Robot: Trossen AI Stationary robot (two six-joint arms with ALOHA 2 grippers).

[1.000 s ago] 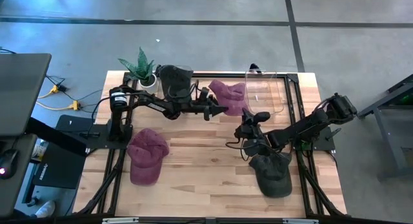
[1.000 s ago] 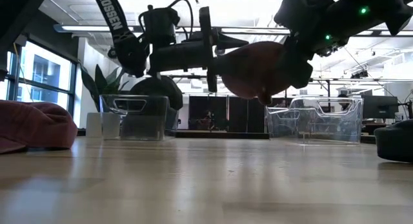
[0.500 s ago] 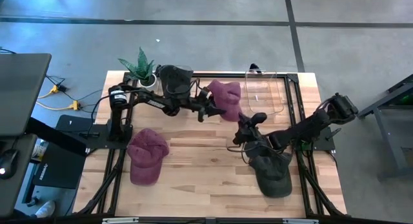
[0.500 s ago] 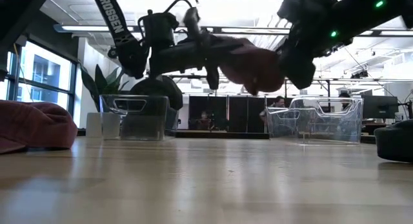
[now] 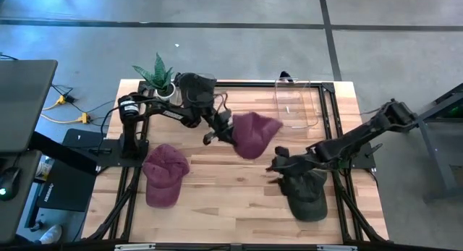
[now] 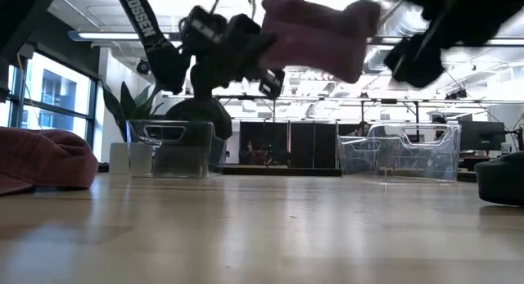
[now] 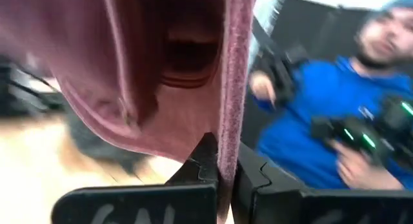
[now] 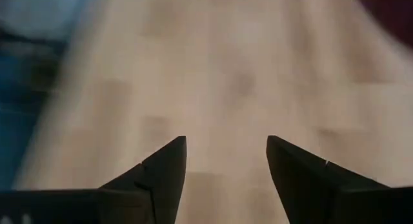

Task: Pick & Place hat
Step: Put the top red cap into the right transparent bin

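Note:
A maroon hat point(image 5: 255, 134) hangs in the air over the middle of the table, with my left gripper point(image 5: 231, 132) shut on it; the low view shows the same hat point(image 6: 315, 29) well above the wood. My right gripper point(image 5: 279, 164) stands open and empty to the hat's near right, beside a dark hat point(image 5: 305, 192) that lies on the table. Its open fingers point(image 8: 169, 161) face bare wood. A second maroon hat point(image 5: 165, 174) lies crown up at the near left. My left gripper pinches the maroon hat's thin edge point(image 7: 227, 121) between its two fingers point(image 7: 197, 169). The fingers reach out about level toward the table's right. The hat is lifted clear of the table and extends beyond the fingertips, its hollow inside point(image 7: 187, 56) facing the wrist camera.
A clear bin point(image 5: 296, 105) stands at the far right. Another dark hat point(image 5: 197, 89) sits in a bin by a potted plant point(image 5: 159, 73) at the far left. A person in blue point(image 7: 335, 121) shows beyond the table. Bare wood lies along the near middle.
My right gripper has let go of the maroon hat, opened and drawn back toward the near edge, beside the dark hat. My left gripper has taken hold of the hat and pulled it a little left and nearer. The hat has risen and turned about.

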